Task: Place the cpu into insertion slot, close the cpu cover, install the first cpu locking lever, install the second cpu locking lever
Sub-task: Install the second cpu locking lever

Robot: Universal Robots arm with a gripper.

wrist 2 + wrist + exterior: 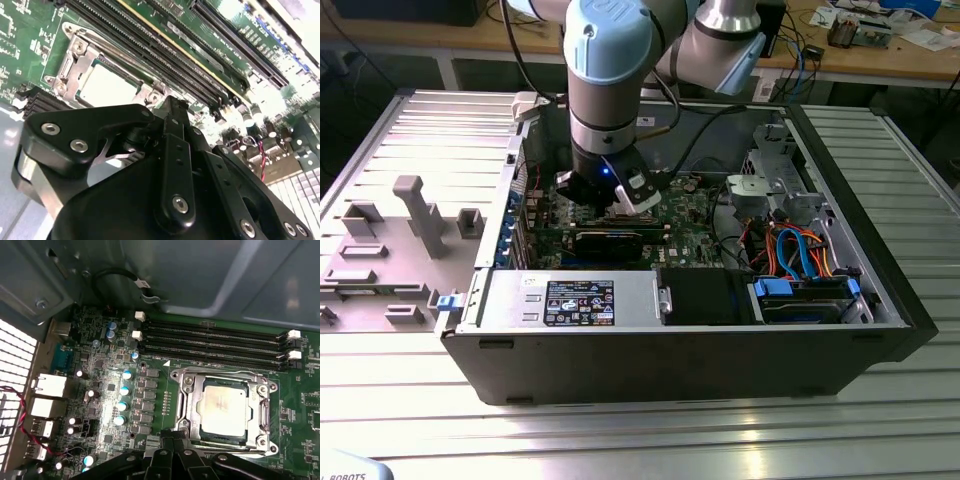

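Black gripper (172,442) linkage sits closest to the lens in both wrist views, its fingers (172,107) drawn together to a narrow tip with nothing seen between them, poised just beside the near edge of the insertion slot (225,407). Item: cpu (224,407), silvery-grey square, seated flat in the slot in the first wrist view; pale top also seen in the second wrist view (107,87). Item: cpu cover (192,400), thin silver frame, lying down around the chip with the chip showing through its window; whether the locking levers are latched cannot be told. Item: long black memory slots (215,342), four in parallel, running just beyond the socket, white clips at their ends. Item: green motherboard (115,375), carrying rows of blue-topped capacitors beside the socket. Item: open computer case (880,250), dark-walled, resting on a ribbed metal bench (650,430) in the exterior view, with the arm (605,80), grey and light blue, reaching down into it over the board. Item: blue and orange cables (800,250), bundled toward the exterior view's right. Item: grey fixture blocks (415,210), standing on the bench toward the exterior view's left, well apart from the case interior.
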